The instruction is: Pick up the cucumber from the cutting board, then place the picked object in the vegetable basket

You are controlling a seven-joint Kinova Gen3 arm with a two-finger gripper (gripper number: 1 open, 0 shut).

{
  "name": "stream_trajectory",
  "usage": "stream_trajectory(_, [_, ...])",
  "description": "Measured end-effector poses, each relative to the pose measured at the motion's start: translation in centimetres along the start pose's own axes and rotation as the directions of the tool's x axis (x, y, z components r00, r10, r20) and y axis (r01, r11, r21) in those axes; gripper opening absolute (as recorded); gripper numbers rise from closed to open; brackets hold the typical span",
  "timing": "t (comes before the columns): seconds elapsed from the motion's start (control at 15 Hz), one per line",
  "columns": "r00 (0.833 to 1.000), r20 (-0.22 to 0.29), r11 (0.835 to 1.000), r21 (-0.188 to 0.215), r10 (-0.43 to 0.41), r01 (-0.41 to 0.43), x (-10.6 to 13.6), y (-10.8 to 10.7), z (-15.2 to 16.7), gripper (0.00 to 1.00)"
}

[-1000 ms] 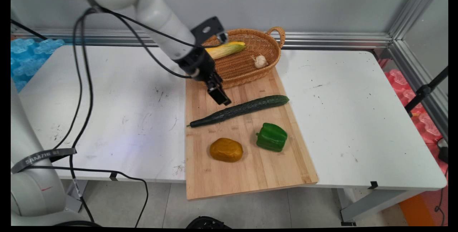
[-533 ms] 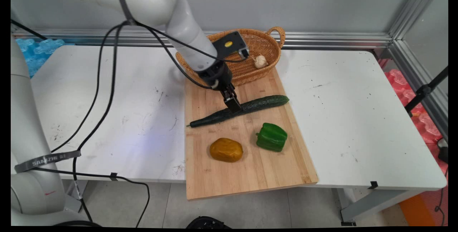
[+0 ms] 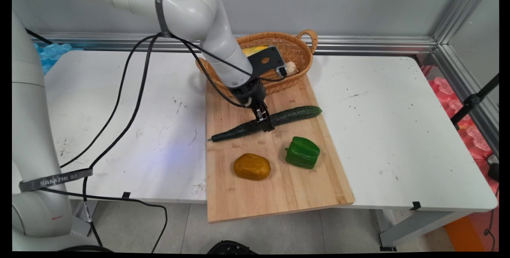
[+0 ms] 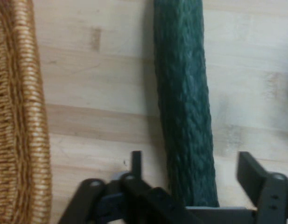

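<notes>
A long dark green cucumber (image 3: 295,114) lies slantwise across the wooden cutting board (image 3: 279,194). My gripper (image 3: 265,124) is down on its middle, pointing at the board. In the hand view the cucumber (image 4: 183,93) runs up the picture between the two black fingers (image 4: 250,169), one on each side, with a gap between each and its skin. The gripper (image 4: 193,163) is open and holds nothing. The board (image 4: 101,84) shows under the cucumber, and the wicker basket's rim (image 4: 22,116) is close on the left.
A green bell pepper (image 3: 303,153) and a brown-orange potato-like lump (image 3: 252,166) sit on the board nearer the front. The wicker basket (image 3: 306,57) at the board's far end holds a garlic bulb (image 3: 292,67) and a corn cob (image 3: 255,49), partly hidden by the hand.
The hand has moved right and down from beside the basket to the cucumber. Its fingers now stand on either side of the cucumber. Nothing on the board has shifted.
</notes>
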Motion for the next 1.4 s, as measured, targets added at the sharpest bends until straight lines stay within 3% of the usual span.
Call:
stream_trajectory(0.67, [0.999,-0.015,1.0,0.006,0.031,-0.031,1.0,-0.4,-1.4,0.0])
stream_trajectory(1.4, [0.993,-0.109,0.999,0.019,0.044,-0.042,2.5,-2.9,-10.0,0.0])
